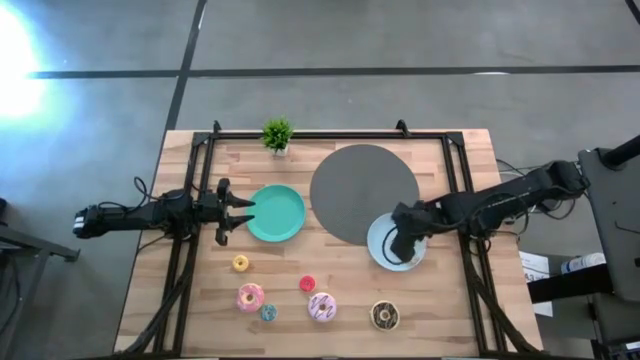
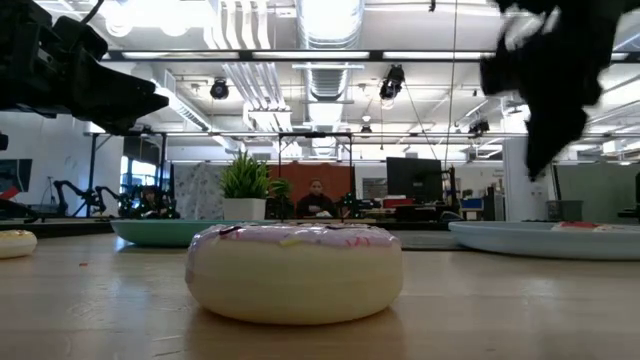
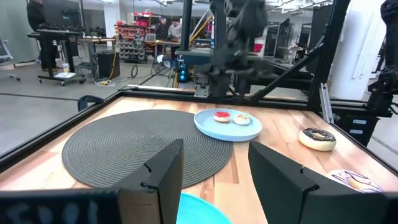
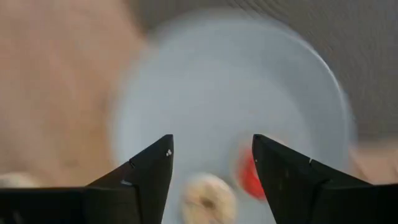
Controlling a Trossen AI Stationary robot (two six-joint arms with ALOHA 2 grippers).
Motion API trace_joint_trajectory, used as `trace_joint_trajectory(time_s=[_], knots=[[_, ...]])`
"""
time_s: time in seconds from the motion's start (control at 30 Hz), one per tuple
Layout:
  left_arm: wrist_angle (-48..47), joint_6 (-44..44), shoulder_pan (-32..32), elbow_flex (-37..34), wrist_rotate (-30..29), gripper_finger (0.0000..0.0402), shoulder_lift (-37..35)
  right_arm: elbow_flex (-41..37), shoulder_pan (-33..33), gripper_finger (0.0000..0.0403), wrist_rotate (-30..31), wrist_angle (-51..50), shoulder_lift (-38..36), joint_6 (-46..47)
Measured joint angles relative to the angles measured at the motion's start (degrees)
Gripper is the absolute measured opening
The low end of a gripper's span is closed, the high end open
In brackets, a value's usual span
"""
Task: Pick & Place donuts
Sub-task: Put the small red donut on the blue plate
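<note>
Right gripper over the light-blue plate, donuts split between plate and table.

The right gripper [image 1: 404, 243] hangs above the light-blue plate [image 1: 378, 248], fingers spread wide with nothing between them; a red donut [image 3: 222, 116] and a pale donut [image 3: 242, 119] lie on that plate. The left gripper [image 1: 246, 212] waits at the left edge of the green plate [image 1: 281, 213], fingers partly open. On the near table lie the yellow donut [image 1: 240, 263], pink donut [image 1: 250, 297], teal donut [image 1: 268, 312], another red donut [image 1: 307, 284], sprinkled donut [image 1: 322, 307] and chocolate donut [image 1: 385, 315].
</note>
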Motion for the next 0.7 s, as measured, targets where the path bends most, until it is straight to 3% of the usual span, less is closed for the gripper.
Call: trace_joint_trajectory(time_s=[0.13,0.43,0.7], knots=[[0.0,0.0,0.0,0.0,0.0,0.0156,0.0,5.1,3.4,0.0208,-3.7,7.4,5.0,-13.3],[0.0,0.0,0.0,0.0,0.0,0.0156,0.0,21.4,-0.2,0.0192,-3.5,9.5,27.9,-17.1],[0.0,0.0,0.0,0.0,0.0,0.0156,0.0,37.7,-0.2,0.0189,-3.8,9.7,42.1,-22.4]])
